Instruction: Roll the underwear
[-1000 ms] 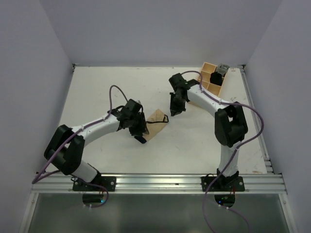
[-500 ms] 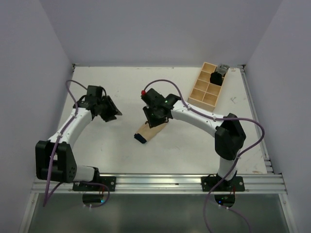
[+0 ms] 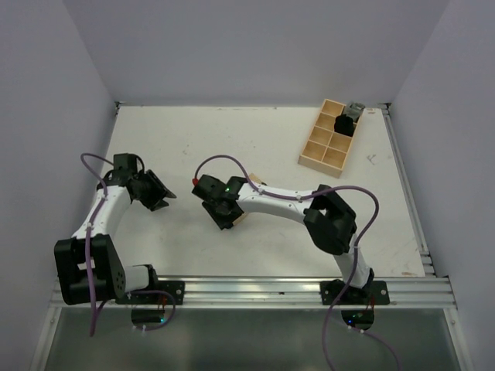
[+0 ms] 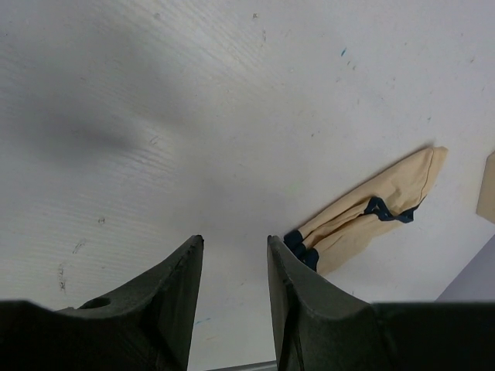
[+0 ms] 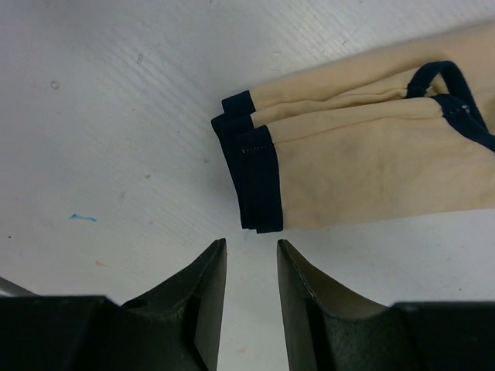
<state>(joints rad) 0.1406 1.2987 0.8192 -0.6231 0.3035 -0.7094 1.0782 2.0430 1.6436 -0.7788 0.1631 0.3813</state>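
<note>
Folded underwear (image 5: 371,170) beneath right gripper (image 5: 251,246).
Both grippers gape slightly, empty; left gripper (image 4: 234,243) at nine o'clock, wooden tray (image 3: 329,143) at two.

The folded tan-beige fabric underwear with dark trim (image 5: 363,170) runs off the right edge of the right wrist view, so its far end is unseen. From above it lies almost wholly hidden under the right arm's black two-finger end effector (image 3: 224,210). In the left wrist view, a flat tan shape (image 4: 487,189) is cut by the right edge and cannot be identified. The dark object (image 3: 343,124) in the light wooden compartment tray (image 3: 319,165) is too small to name.
</note>
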